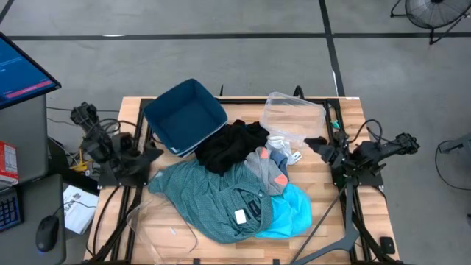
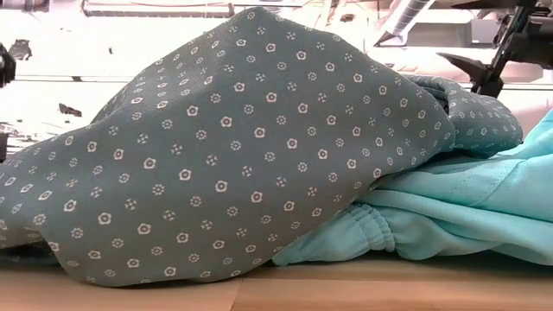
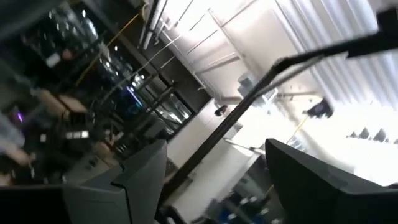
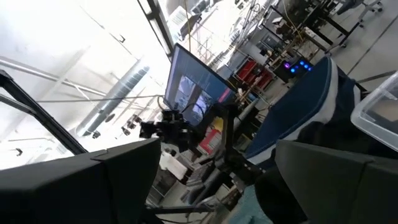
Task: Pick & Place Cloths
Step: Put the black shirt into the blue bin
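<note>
1. Cloths: we found them heaped at the middle of the wooden table; a large teal-green patterned shirt lay at the near left of the heap, with a white tag showing on it; in the low view the same shirt filled most of the frame.
2. A black garment lay behind the shirt, touching the dark blue bin, which sat tilted at the table's far left.
3. A turquoise top lay at the near right of the heap, partly under the shirt; the low view showed its gathered hem resting on the table.
4. A grey-and-coral sock lay between the black garment and the turquoise top; a white piece sat just beyond it.
5. A clear plastic tub stood at the far right, beside the heap.
6. Left gripper: we recorded it near the table's left edge, just beside the shirt, released and holding nothing; its wrist view showed both fingers spread apart.
7. Right gripper: near the tub, likewise released and empty; fingers spread.
</note>
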Controlling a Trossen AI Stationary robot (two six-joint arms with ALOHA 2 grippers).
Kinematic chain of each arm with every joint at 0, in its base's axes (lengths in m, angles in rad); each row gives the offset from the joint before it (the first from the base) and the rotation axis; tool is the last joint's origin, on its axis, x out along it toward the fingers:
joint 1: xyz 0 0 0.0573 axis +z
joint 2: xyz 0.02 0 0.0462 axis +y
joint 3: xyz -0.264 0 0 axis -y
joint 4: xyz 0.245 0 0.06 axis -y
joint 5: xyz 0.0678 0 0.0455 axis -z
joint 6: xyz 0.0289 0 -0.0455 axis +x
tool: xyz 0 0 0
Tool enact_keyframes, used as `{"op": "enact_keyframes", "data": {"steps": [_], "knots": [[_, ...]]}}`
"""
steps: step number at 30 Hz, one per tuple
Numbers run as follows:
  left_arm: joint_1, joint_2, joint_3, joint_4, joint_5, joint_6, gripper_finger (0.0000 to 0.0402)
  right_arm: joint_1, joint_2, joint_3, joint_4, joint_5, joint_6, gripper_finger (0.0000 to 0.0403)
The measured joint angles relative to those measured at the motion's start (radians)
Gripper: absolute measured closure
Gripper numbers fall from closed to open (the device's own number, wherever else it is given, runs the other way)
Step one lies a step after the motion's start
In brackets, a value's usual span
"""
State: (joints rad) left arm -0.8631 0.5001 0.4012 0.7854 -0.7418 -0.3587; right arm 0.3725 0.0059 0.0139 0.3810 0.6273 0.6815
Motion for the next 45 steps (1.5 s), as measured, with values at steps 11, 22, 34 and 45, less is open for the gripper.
{"op": "enact_keyframes", "data": {"steps": [11, 22, 34, 45], "knots": [[0.0, 0.362, 0.428, -0.003, 0.017, 0.481, 0.0132, 0.0, 0.0, 0.047, 0.032, -0.001, -0.077, 0.0092], [0.0, 0.482, 0.604, -0.057, -0.41, 0.88, 0.0096, -0.001, 0.0, 0.092, 0.026, 0.004, -0.161, 0.0092], [0.019, 0.536, 0.604, -0.061, -0.666, 1.092, 0.0094, -0.001, 0.063, 0.092, 0.026, 0.062, -0.158, 0.0092], [0.114, 0.567, 0.604, -0.06, -0.678, 1.12, 0.0095, -0.002, 0.208, 0.166, 0.02, 0.081, -0.158, 0.0092]]}}
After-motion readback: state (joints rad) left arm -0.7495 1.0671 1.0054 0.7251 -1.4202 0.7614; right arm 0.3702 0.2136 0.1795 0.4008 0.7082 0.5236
